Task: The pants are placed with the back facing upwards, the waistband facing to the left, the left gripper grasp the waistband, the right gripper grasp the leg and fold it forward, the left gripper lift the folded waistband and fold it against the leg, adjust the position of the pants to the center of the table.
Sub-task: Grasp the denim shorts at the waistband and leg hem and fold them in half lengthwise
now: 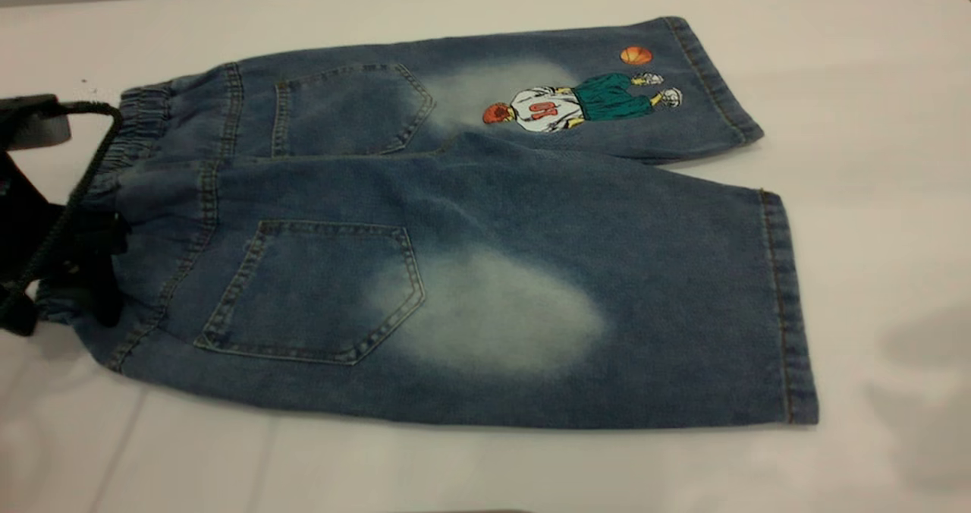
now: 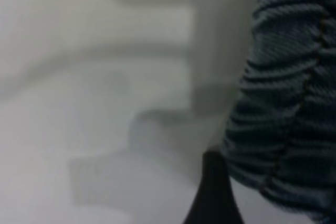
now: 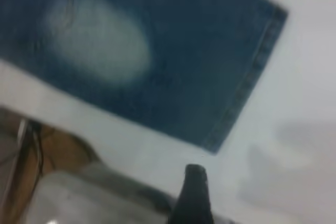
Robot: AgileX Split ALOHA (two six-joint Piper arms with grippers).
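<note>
The pants point(image 1: 470, 255) lie flat on the white table point(image 1: 872, 80), back pockets up. The ruched waistband point(image 1: 136, 130) is at the left. The plain leg point(image 1: 652, 308) with the whitish patch is nearest; the printed leg lies behind it. My left gripper point(image 1: 83, 270) sits at the near end of the waistband. In the left wrist view one black finger point(image 2: 212, 195) stands beside the gathered waistband point(image 2: 286, 103), with table showing between them; the gripper point(image 2: 257, 187) is open. My right gripper point(image 3: 236, 184) hangs open over bare table just off the leg's hem corner point(image 3: 215, 142), one finger point(image 3: 193, 192) showing.
A black braided cord point(image 1: 91, 156) loops from the left arm over the waistband's end. In the right wrist view the table's near edge and the floor beyond it point(image 3: 52, 150) appear. White tabletop point(image 1: 485, 467) surrounds the pants on all sides.
</note>
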